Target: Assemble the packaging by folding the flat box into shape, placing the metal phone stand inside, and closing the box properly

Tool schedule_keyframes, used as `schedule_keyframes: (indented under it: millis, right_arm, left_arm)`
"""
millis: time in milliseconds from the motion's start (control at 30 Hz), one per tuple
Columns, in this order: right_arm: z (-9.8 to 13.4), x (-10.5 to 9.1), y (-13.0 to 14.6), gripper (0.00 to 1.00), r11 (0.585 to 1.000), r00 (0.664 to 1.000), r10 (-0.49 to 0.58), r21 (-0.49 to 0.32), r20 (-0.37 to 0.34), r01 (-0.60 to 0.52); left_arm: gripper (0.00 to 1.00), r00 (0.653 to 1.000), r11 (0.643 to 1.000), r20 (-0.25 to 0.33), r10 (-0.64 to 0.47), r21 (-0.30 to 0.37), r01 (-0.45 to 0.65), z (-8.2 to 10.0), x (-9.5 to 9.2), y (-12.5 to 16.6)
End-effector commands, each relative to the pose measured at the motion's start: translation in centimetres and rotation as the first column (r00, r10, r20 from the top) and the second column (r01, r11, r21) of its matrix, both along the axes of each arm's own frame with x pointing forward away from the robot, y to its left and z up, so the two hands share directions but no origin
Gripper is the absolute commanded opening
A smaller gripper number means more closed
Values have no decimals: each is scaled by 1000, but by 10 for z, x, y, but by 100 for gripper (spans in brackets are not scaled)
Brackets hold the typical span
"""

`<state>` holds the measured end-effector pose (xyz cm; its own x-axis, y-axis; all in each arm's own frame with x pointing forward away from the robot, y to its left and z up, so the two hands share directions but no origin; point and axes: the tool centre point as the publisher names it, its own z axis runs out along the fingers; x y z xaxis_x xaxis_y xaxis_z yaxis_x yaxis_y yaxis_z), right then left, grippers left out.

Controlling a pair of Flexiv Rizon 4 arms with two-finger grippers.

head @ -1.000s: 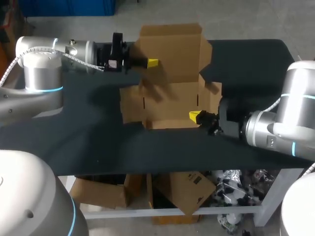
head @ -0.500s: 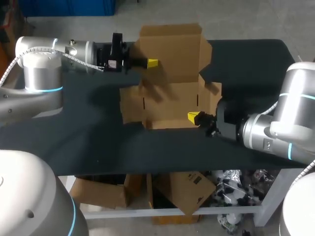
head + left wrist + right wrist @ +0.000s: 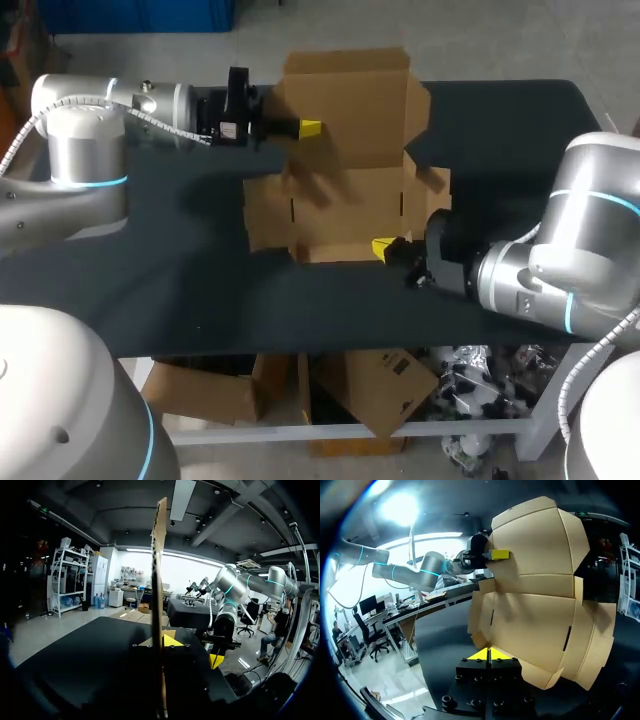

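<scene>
The cardboard box [image 3: 350,205] lies half unfolded in the middle of the black table [image 3: 200,290]. Its base is flat and its lid panel [image 3: 345,100] stands up from the far side. The left gripper [image 3: 311,127] is clamped on that panel's left edge; in the left wrist view the cardboard runs edge-on between its yellow tips, pinched from both sides. Neither the gripper nor the box has shifted over the last second. The right gripper [image 3: 383,247] has moved. It has slid from the box's near right corner along the front flap [image 3: 330,250] towards the flap's middle, and its arm has swung further in over the table. In the right wrist view its tips are pressed together with nothing between them, just short of the flap's edge. I judge that the right arm is lining up to nudge or lift this flap while the left steadies the lid, so the folding is at an early stage. The metal phone stand shows in no view, so loading and closing are yet to come.
</scene>
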<state>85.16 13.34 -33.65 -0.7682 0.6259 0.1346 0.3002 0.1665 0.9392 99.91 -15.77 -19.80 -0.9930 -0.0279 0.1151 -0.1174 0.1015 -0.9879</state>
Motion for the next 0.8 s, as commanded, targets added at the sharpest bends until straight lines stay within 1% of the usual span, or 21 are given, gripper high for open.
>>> schedule_keyframes:
  millis: [33,167,333,800]
  right_arm:
    - [-16,2,18,0,996,996,-85,-26,26,85]
    - [-21,3,24,0,994,994,-102,-34,29,103]
    - [-27,7,31,0,988,991,-133,-79,22,134]
    - [-44,19,37,0,981,985,-173,-84,6,173]
  left_arm:
    - [0,1000,1000,1,2,-2,-2,-1,-1,0]
    - [0,1000,1000,1,2,-2,-2,-1,-1,0]
    - [0,1000,1000,1,2,-2,-2,-1,-1,0]
    - [0,1000,1000,1,2,-2,-2,-1,-1,0]
